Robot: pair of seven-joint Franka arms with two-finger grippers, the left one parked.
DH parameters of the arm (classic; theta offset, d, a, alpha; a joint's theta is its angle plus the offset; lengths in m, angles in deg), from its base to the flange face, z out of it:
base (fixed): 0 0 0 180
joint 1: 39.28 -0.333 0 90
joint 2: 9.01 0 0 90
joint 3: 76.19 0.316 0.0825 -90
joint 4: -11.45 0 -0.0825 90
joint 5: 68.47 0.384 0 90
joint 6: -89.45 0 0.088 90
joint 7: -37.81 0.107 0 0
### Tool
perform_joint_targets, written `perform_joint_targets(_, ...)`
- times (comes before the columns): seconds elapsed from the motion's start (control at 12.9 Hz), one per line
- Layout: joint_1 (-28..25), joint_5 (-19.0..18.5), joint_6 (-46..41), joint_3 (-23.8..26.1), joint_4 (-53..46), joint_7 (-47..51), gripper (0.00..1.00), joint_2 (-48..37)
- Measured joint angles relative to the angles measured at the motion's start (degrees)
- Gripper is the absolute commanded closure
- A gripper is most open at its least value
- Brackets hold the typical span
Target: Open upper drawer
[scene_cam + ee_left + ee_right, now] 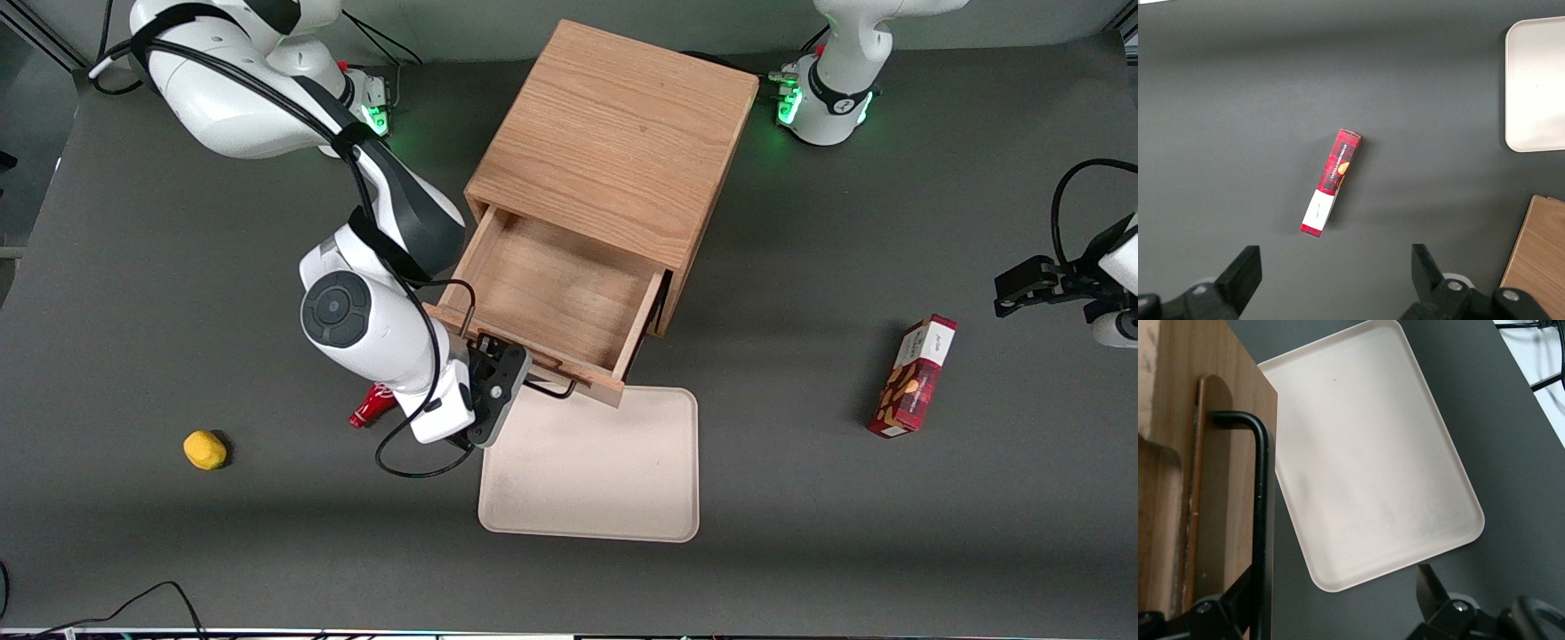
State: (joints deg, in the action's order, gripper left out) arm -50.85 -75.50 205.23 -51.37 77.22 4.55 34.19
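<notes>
The wooden cabinet (pixel 613 133) stands at the table's middle. Its upper drawer (pixel 556 293) is pulled out toward the front camera and its inside is empty. The lower drawer is hidden beneath it. The long black wire handle (pixel 551 389) runs along the drawer front; it also shows in the right wrist view (pixel 1261 513). My right gripper (pixel 520 369) hangs in front of the drawer front, at the handle. In the wrist view the gripper (pixel 1336 587) is open, with the handle bar lying against one finger (pixel 1238 600) and the other finger (pixel 1431 587) well apart from it.
A beige tray (pixel 596 471) lies just in front of the open drawer, nearer the camera. A red bottle-like thing (pixel 373 404) is half hidden by my arm. A yellow object (pixel 204 449) lies toward the working arm's end. A red box (pixel 914 375) lies toward the parked arm's end.
</notes>
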Motion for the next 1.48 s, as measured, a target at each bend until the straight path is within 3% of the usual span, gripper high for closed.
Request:
perform_joint_targets(0.31, -0.07, 0.39, 0.00, -0.01, -0.25, 0.93, 0.00, 0.01)
perform_joint_targets(0.62, -0.10, 5.56, -1.57, 0.21, -1.17, 4.02, 0.00, -0.02)
perform_joint_targets(0.86, 0.48, 8.08, -8.25, 0.20, -2.57, 7.43, 0.00, -1.11)
perform_joint_targets(1.17, 9.01, 11.48, -18.00, 0.39, -3.61, 11.29, 0.00, -10.39)
perform_joint_targets(1.32, 13.90, 11.24, -22.87, 0.23, -3.44, 11.53, 0.00, -16.23)
perform_joint_targets(1.48, 17.73, 8.71, -24.95, -1.50, -1.05, 11.86, 0.00, -22.77)
